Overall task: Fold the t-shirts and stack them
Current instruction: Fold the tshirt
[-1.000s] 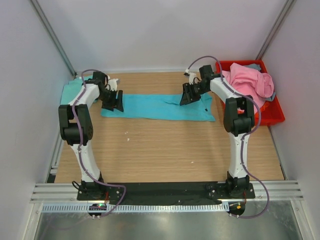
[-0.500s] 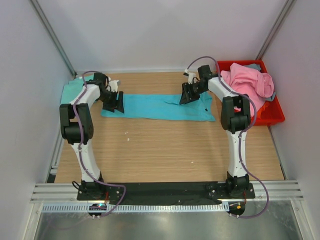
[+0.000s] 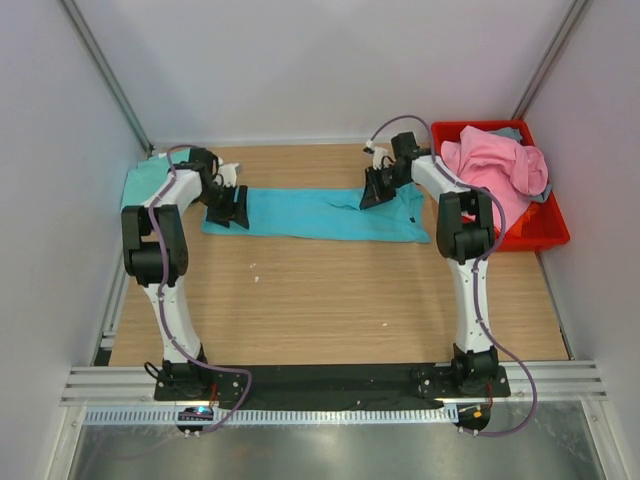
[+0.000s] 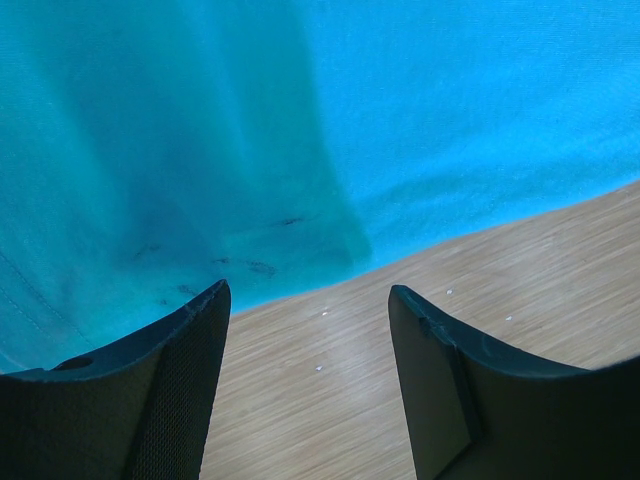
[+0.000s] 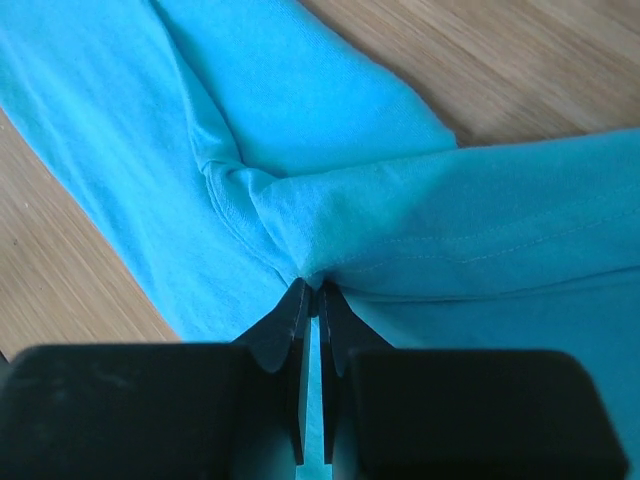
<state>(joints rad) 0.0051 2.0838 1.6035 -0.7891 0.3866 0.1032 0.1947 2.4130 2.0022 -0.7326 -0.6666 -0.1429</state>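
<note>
Far left, the mint-green shirt (image 3: pixel 145 180) lies bunched at the tabletop's (image 3: pixel 330 300) edge, against the wall. Just to its right, the left gripper (image 3: pixel 228 205) is down low at the left end of the turquoise-blue shirt (image 3: pixel 320 213). From the left wrist, its jaws stand wide apart and hold nothing, with bare wood between the tips and the shirt's near edge (image 4: pixel 400 120) just beyond them. That turquoise-blue shirt lies stretched in a long flat band across the far half of the tabletop, running from the left gripper to beyond the right one. Moving right, the right gripper (image 3: pixel 372 190) sits on the shirt, in from its far edge and right of its centre. The right wrist view shows the jaws pressed together on a pinched-up fold of turquoise cloth (image 5: pixel 350 100), with creases fanning out from the tips. Far right, the red bin (image 3: pixel 545 225) holds the pink shirt (image 3: pixel 495 165) heaped high, with a sliver of the grey-blue shirt (image 3: pixel 508 131) peeking out behind it.
</note>
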